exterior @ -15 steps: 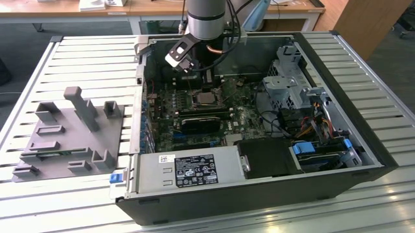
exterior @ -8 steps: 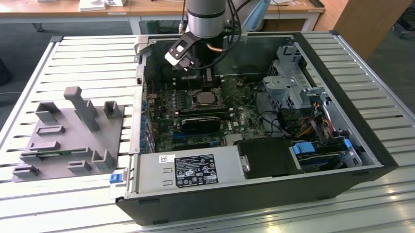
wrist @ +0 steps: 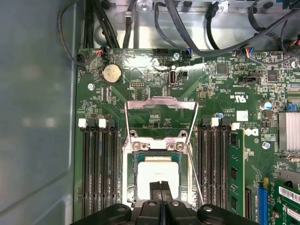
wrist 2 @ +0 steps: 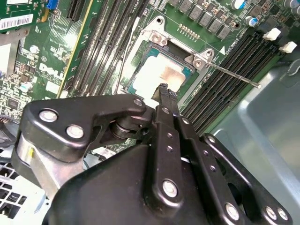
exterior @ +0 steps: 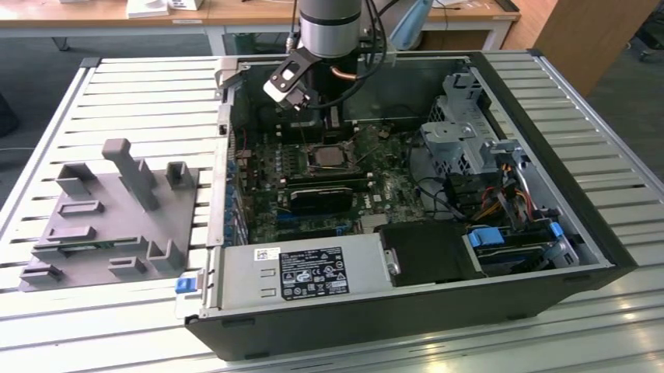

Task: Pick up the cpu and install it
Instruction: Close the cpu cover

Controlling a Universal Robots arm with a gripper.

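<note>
At the exterior view's left, a grey moulded fixture (exterior: pixel 114 210) with upright posts sits on the slatted counter (exterior: pixel 104 342); just beside it, toward the exterior view's right, lies an open black computer case (exterior: pixel 415 334), its side off and its green motherboard (exterior: pixel 264 159) facing up; a silver power supply (exterior: pixel 301 272) fills the near corner of the case, and a long black card (exterior: pixel 326 194) stands on the board behind it; the arm (exterior: pixel 330 27) reaches down into the case from the far side, over the middle of the board; the cpu (exterior: pixel 332 155) lies flat in its socket there, silvery top up, between two banks of memory slots (wrist: pixel 98 164); in both wrist views the cpu (wrist: pixel 157 171) (wrist 2: pixel 159 75) sits inside the socket frame with the metal hold-down frame (wrist: pixel 161 105) swung up and open, and the thin lever (wrist 2: pixel 234 75) standing free beside it; the claw (wrist: pixel 161 185) (wrist 2: pixel 164 89) hangs over one edge of the cpu with its two black fingers pressed together and nothing between them; whether the tips touch the chip I cannot tell; at the exterior view's right, a grey metal drive cage (exterior: pixel 462 124) and bundled cables (exterior: pixel 498 194) take up the rest of the case.
</note>
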